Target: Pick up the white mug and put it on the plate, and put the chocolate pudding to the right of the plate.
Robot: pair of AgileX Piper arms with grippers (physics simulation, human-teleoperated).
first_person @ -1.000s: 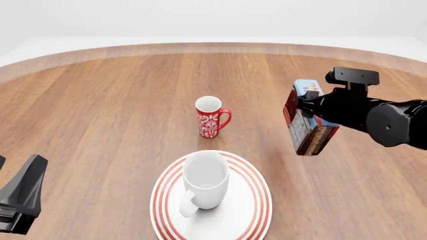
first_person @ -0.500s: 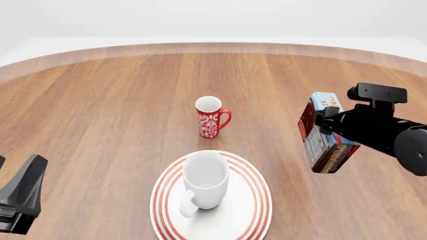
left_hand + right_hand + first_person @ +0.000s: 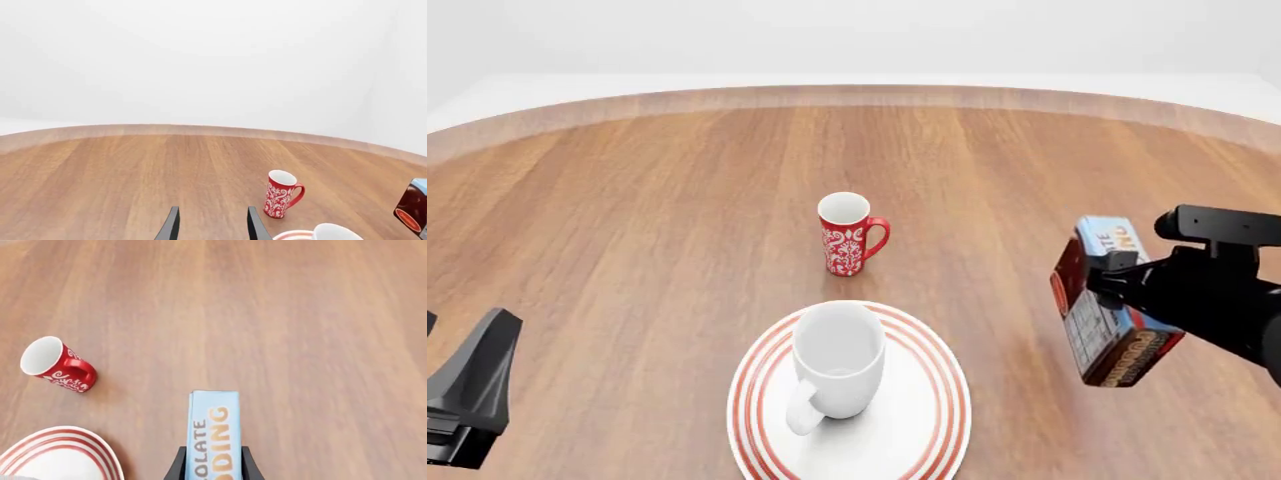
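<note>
Light-blue chocolate pudding carton (image 3: 1108, 316) clamped in our right pincer (image 3: 1121, 290), we should lower it upright onto the wooden bench (image 3: 667, 200) right of the red-ringed plate (image 3: 941, 400).

front: high, facing forward-down | left wrist: low, level | right wrist: steep down | all share red mug (image 3: 849, 236)

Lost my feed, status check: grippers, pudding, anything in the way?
Right gripper shut on chocolate pudding, airborne right of plate. Left gripper open, idle. White mug on plate. Red mug well clear.
</note>
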